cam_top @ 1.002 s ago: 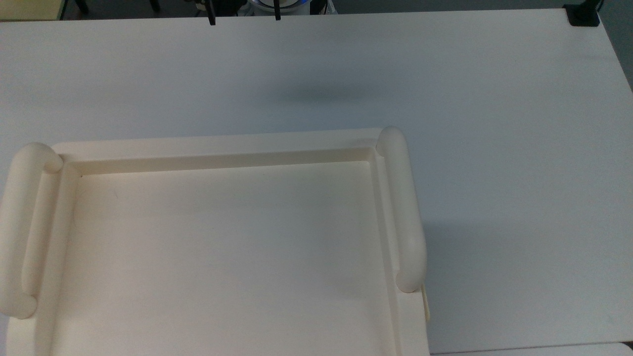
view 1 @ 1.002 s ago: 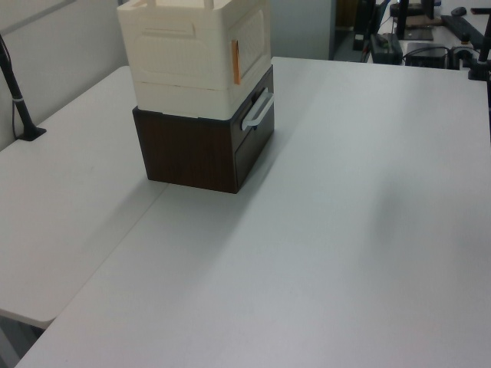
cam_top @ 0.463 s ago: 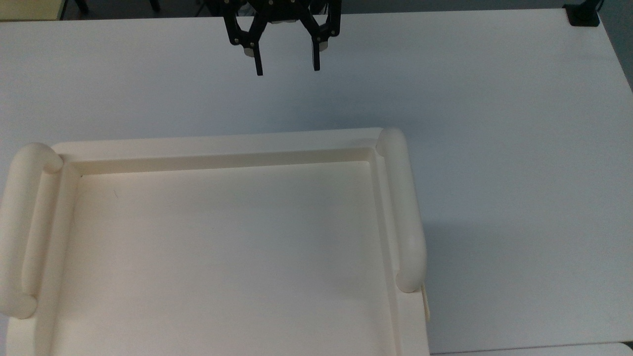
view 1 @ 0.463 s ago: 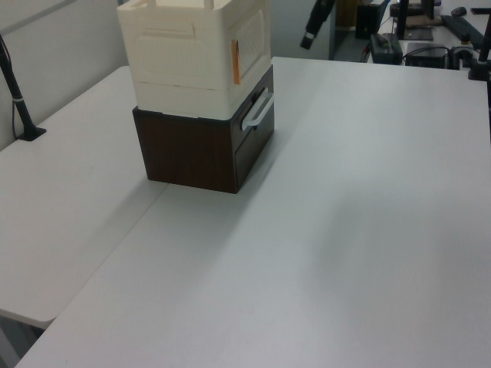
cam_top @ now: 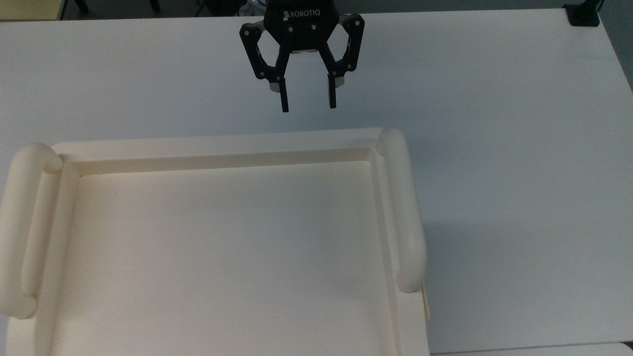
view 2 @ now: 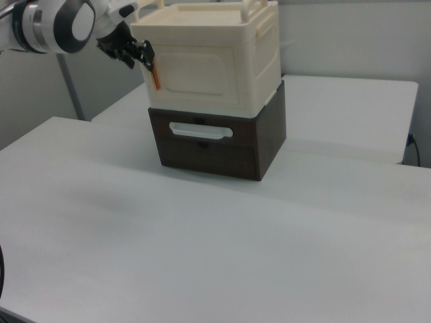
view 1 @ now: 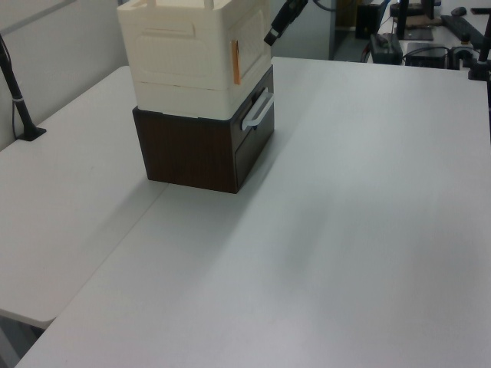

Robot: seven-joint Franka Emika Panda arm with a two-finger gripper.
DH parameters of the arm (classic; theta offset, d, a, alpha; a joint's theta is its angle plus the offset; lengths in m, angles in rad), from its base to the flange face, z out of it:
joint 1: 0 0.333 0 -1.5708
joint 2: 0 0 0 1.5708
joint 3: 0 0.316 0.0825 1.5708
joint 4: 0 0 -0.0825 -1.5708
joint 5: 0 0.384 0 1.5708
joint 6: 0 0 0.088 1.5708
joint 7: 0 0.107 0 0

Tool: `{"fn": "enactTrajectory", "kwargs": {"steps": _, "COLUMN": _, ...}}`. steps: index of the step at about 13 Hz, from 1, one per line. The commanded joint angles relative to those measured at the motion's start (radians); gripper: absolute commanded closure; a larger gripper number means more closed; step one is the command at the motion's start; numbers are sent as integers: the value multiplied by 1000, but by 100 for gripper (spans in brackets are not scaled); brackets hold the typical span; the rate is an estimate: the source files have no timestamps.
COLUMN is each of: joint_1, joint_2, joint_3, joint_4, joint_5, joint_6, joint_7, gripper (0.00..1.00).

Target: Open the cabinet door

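The cream cabinet (view 2: 209,60) stands on a dark brown drawer unit. Its cabinet door (view 2: 202,81) is the flat front panel, lying flush and shut, with an orange mark (view 2: 155,77) at the edge on the right view's left. In the left view the cabinet door (view 1: 253,38) faces right, with the orange mark (view 1: 235,61) on its near edge. My gripper (cam_top: 307,107) is open and hovers just off the cabinet's front door. In the right view the gripper (view 2: 138,50) is close to the orange-marked edge, holding nothing. The left view shows the gripper (view 1: 275,34) near the door's upper far corner.
The brown drawer unit (view 2: 209,145) has a white handle (view 2: 200,131) on its front. Rounded tubular handles (cam_top: 403,212) flank the cabinet top. A black pole and clamp (view 1: 19,100) stand on the side table at the left view's left. Wide white tabletop (view 1: 345,230) lies in front of the cabinet.
My gripper came in from the top view's upper edge and moved down toward the cabinet. In the left view it shifted left, closer to the door. The cabinet has not moved.
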Motion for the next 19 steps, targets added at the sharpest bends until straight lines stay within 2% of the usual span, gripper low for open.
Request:
{"fn": "enactTrajectory", "kwargs": {"steps": 1, "joint_1": 19, "joint_2": 36, "joint_3": -10, "joint_4": 11, "joint_5": -10, "joint_6": 124, "joint_7": 27, "gripper": 44}}
{"fn": "enactTrajectory", "kwargs": {"steps": 4, "joint_1": 25, "joint_2": 75, "joint_3": -10, "joint_4": 12, "joint_5": -13, "joint_6": 208, "joint_7": 26, "gripper": 47}}
{"fn": "enactTrajectory", "kwargs": {"steps": 11, "joint_1": 39, "joint_2": 144, "joint_3": -10, "joint_4": 29, "joint_5": -13, "joint_6": 335, "joint_7": 27, "gripper": 48}}
{"fn": "enactTrajectory", "kwargs": {"steps": 13, "joint_1": 39, "joint_2": 158, "joint_3": -10, "joint_4": 41, "joint_5": -16, "joint_6": 335, "joint_7": 26, "gripper": 63}}
{"fn": "enactTrajectory", "kwargs": {"steps": 14, "joint_1": 39, "joint_2": 166, "joint_3": -10, "joint_4": 46, "joint_5": -16, "joint_6": 335, "joint_7": 26, "gripper": 79}}
{"fn": "enactTrajectory", "kwargs": {"steps": 16, "joint_1": 39, "joint_2": 169, "joint_3": -10, "joint_4": 46, "joint_5": -39, "joint_6": 335, "joint_7": 26, "gripper": 100}}
{"fn": "enactTrajectory", "kwargs": {"steps": 19, "joint_1": 38, "joint_2": 168, "joint_3": -10, "joint_4": 43, "joint_5": -42, "joint_6": 332, "joint_7": 18, "gripper": 100}}
